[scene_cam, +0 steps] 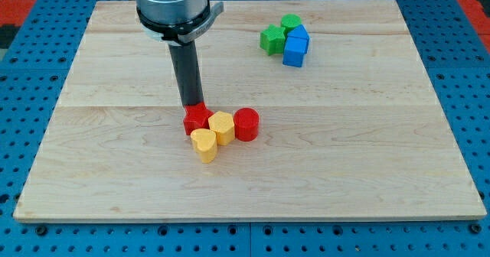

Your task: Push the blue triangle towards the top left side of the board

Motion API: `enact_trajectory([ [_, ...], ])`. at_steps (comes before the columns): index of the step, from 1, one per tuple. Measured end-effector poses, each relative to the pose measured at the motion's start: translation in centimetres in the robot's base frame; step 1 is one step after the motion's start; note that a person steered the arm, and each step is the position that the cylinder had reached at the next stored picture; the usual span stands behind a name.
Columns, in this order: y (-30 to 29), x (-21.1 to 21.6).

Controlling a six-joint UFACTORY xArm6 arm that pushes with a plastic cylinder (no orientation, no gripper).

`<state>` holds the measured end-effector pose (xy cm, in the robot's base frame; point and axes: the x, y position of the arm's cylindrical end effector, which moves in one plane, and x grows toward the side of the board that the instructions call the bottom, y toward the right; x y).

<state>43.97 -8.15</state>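
Two blue blocks sit touching at the view's upper right. The upper one (299, 34) is partly behind the lower one (295, 51), and I cannot tell which is the triangle. My tip (191, 105) is far from them, at the view's centre left, touching the top edge of a red block (197, 119).
Two green blocks (271, 40) (290, 22) touch the blue ones on their left and top. By my tip, the red block clusters with a yellow hexagon (222, 127), a red cylinder (246, 124) and a yellow heart (204, 144). The wooden board (367, 157) lies on a blue perforated table.
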Motion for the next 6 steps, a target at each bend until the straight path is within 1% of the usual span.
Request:
enact_trajectory([
  [1, -0.1, 0.0],
  [2, 2.3, -0.1],
  [3, 11.4, -0.3],
  [4, 20.2, -3.0],
  [5, 22.3, -8.5],
  [6, 22.5, -12.6],
])
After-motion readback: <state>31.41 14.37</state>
